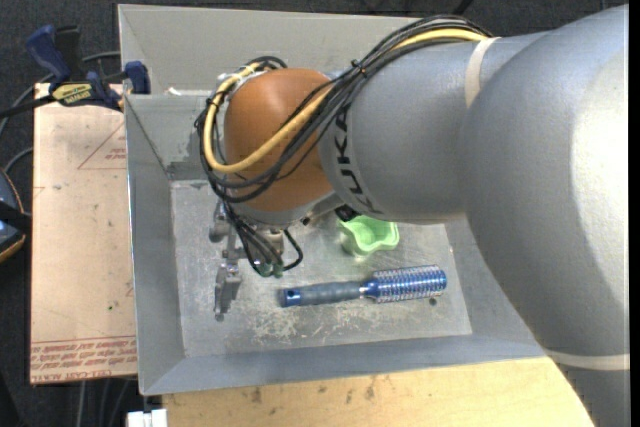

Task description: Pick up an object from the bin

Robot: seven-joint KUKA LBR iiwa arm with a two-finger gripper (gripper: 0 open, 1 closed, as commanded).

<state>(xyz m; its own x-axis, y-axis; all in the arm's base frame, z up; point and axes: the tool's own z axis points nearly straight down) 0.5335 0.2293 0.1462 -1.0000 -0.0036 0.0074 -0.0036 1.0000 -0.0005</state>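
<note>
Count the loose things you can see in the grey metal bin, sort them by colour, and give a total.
Blue: 1, the blue plastic hairbrush with a long handle, lying on the bin floor.
Green: 1, the translucent green plastic piece, partly covered by the arm.
Total: 2 in view; the arm may hide more.

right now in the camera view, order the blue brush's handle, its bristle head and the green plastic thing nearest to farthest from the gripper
1. blue brush handle, just to the view's right of the gripper.
2-3. green plastic thing, farther back and partly under the arm, and bristle head, far right: too close to call.
</note>
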